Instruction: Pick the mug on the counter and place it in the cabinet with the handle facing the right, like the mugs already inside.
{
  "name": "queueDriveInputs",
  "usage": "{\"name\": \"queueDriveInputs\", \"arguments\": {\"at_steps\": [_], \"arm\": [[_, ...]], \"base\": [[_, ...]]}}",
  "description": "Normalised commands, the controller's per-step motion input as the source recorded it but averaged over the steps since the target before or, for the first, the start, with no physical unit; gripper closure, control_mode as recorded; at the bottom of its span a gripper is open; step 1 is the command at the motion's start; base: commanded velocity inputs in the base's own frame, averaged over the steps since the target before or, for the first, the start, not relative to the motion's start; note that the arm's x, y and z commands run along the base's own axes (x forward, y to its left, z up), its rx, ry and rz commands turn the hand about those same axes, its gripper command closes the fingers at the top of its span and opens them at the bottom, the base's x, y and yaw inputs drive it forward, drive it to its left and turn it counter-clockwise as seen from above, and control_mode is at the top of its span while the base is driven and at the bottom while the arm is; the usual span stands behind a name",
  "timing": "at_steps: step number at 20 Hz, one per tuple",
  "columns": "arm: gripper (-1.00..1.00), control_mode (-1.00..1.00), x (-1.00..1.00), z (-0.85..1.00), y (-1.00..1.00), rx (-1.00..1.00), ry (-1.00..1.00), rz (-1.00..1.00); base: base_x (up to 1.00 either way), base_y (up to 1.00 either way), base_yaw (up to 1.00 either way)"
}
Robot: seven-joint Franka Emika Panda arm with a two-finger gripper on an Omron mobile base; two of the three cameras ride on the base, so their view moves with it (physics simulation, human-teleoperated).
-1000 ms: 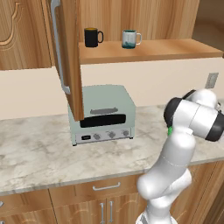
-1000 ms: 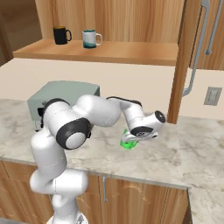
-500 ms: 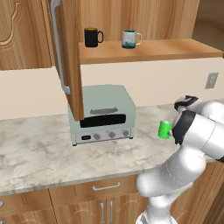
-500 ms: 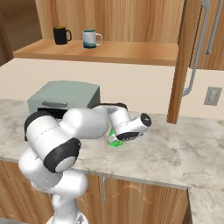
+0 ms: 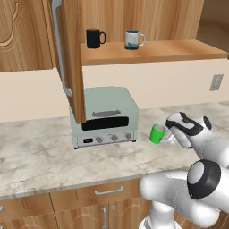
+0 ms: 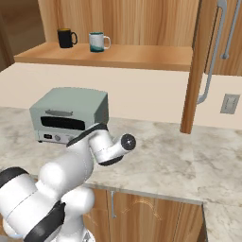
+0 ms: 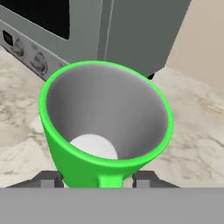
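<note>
- A small bright green mug point(image 5: 157, 133) is tilted over the marbled tabletop point(image 5: 40, 156), just right of a pale green toaster oven point(image 5: 103, 117).
- In the hand view, its open mouth faces the camera, with a grey inside.
- The gripper point(image 7: 99, 178) reaches it from the right, one finger point(image 7: 49, 178) either side of its base; whether it pinches the mug cannot be told.
- Above, the open cabinet's shelf point(image 5: 179, 50) holds a black mug point(image 5: 94, 38) and a teal-and-white mug point(image 5: 133, 40).
</note>
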Motion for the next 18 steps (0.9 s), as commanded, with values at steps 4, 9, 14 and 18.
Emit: {"name": "queueDriveInputs", "arguments": {"at_steps": [4, 9, 14, 18], "arm": [[1.0, -1.0, -0.04, 0.69, 0.34, 0.02, -0.21, 0.0], [1.0, -1.0, 0.0, 0.71, 0.05, 0.14, -0.14, 0.0], [1.0, -1.0, 0.0, 0.72, 0.0, 0.26, -0.05, 0.0], [1.0, -1.0, 0.0, 0.33, 0.0, 0.22, 0.0, 0.0]], "base": [[0.0, 0.0, 0.0], [0.0, 0.0, 0.0], [0.0, 0.0, 0.0], [0.0, 0.0, 0.0]]}}
